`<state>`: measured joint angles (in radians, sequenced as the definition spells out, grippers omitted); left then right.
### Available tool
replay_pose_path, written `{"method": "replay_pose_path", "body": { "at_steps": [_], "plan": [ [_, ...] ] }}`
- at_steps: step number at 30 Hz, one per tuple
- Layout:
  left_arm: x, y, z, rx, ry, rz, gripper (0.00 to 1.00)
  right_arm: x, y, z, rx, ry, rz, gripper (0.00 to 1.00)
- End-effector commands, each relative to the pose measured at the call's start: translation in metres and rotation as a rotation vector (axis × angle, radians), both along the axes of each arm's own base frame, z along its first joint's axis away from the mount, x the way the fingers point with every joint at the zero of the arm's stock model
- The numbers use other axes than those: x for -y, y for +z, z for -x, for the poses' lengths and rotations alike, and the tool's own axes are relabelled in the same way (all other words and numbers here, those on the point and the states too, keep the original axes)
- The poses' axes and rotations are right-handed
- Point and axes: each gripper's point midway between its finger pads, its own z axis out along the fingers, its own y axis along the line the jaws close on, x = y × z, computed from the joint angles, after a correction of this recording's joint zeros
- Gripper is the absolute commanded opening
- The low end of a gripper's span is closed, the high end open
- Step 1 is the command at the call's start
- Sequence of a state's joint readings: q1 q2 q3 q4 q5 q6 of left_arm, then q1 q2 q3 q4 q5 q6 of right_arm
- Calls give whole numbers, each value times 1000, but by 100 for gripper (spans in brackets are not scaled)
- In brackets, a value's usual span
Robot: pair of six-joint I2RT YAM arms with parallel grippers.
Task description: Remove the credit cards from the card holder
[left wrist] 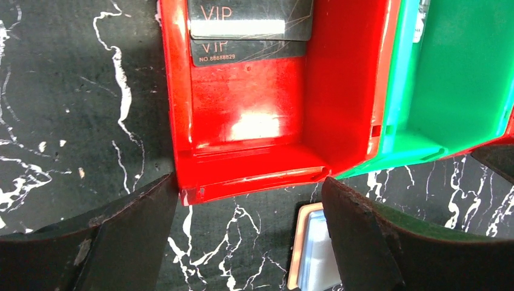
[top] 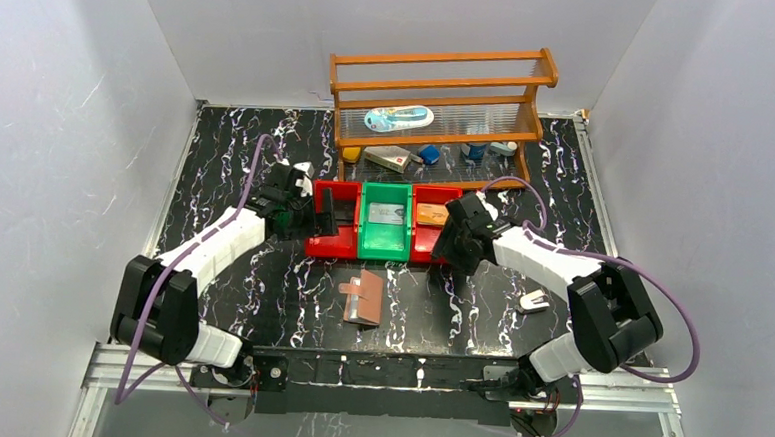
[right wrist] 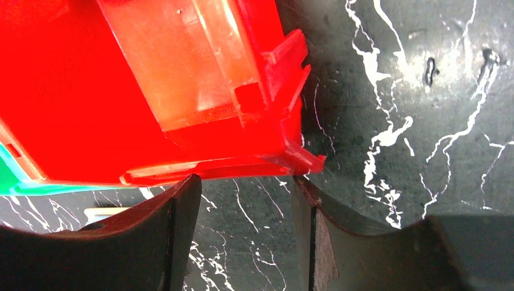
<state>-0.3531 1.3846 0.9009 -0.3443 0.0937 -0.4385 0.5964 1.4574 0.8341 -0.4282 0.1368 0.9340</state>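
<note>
**Target.** Locate card holder on bare table, just on the near side of the bin row. Long axis close to 12-to-6 in the top view, leaning slightly. Contents of its sleeves: cannot tell.

**Left gripper**. Jaws wide apart, nothing between them, hovering over the near lip of left red bin. Black VIP card lying flat inside that bin. Card holder at about 5 o'clock from this gripper in the top view, with one corner visible at the lower edge of the wrist view, beside the right finger.

**Right gripper**. Jaws apart, empty, at the near corner of right red bin, which contains orange card. Card holder at about 8 o'clock from it. Silver-grey card lying in green bin.

**Reach.** Judged roughly equal from either gripper, with no clear nearer arm.

**Clearances around card holder.**
- 12 o'clock: bin walls, near but apart.
- 6 o'clock: table edge.
- 3 o'clock: small white object, well apart.
- 9 o'clock: open surface.

**Suggested approach.** Descend from above with jaws across the short axis. Keep clear of bin lips while drawing back.
</note>
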Motion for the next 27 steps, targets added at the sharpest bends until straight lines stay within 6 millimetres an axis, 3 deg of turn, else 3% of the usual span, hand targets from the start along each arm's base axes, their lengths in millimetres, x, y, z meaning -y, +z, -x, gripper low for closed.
{"method": "replay_pose_path", "body": {
  "at_steps": [1,8,13,17,21,23,27],
  "plan": [
    [16,-2,-3,-7,-65,71,85,-4,10,-24,65,11,-7,64],
    [20,3,-1,-13,-78,96,85,-3,16,-25,56,26,-16,64],
    [5,15,9,16,-15,60,85,-11,36,-11,71,50,-109,65],
    [-20,20,21,33,99,-4,86,-29,57,5,106,94,-209,70],
    [-44,22,33,53,216,-63,89,-58,71,28,137,167,-187,78],
    [-57,23,39,74,272,-93,90,-82,81,39,163,223,-166,81],
    [-77,32,47,126,368,-121,92,-128,84,62,175,332,-77,90]
  ]
}}
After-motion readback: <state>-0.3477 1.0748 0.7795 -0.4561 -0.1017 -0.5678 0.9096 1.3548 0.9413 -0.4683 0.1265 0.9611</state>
